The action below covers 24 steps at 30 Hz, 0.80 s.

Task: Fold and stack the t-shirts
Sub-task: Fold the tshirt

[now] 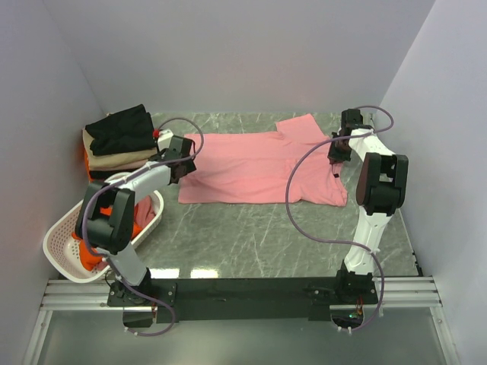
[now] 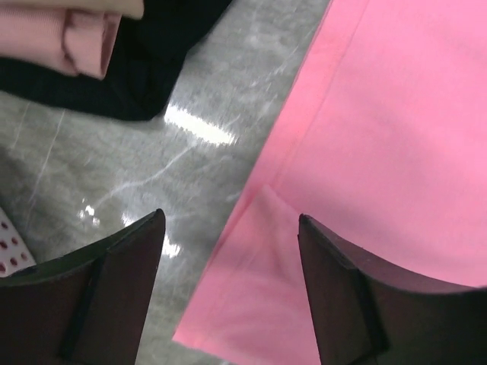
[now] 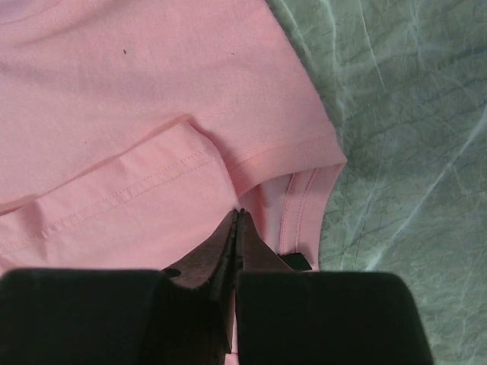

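jaws of the left gripper [image 2: 230, 219] stand spread over the pink t-shirt [image 1: 251, 167] at its left edge; those of the right gripper [image 3: 237, 217] are pressed together, tips at its right hem. the shirt lies flat mid-frame in the top view, with folded shirts [image 1: 118, 141] stacked at upper left.

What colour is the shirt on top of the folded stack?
The top shirt is black; the top external view shows it best.

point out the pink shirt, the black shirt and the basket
pink shirt [image 1: 259, 163], top view, middle of its body
black shirt [image 1: 122, 129], top view, top of the folded stack
basket [image 1: 57, 236], top view, its left rim
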Available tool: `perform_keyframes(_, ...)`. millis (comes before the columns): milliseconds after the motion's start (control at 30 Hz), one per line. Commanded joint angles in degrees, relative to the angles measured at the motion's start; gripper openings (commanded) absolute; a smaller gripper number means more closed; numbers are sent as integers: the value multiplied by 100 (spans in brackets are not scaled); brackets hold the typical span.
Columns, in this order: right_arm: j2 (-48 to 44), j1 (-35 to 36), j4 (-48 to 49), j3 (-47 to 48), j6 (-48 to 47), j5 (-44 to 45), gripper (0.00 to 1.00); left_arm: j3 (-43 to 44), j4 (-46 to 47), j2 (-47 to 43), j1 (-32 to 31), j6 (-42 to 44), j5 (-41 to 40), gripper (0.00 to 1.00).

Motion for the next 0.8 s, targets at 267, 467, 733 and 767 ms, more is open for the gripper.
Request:
perform_keyframes(267,-223,-74,106,-2,19,139,0,-396,136,37,-184,-129,149,56)
perform_keyframes(467,-241,-127,123,-55,37,121,0,-326,83,310,-193,-94,87,50)
perform_keyframes(733,-249,-145,132,-64,37,104,0,-387,127,495,-193,-103,61,36)
perform_keyframes(767,-241,-145,132,-64,54,104,0,-414,127,460,-193,-120,34,30)
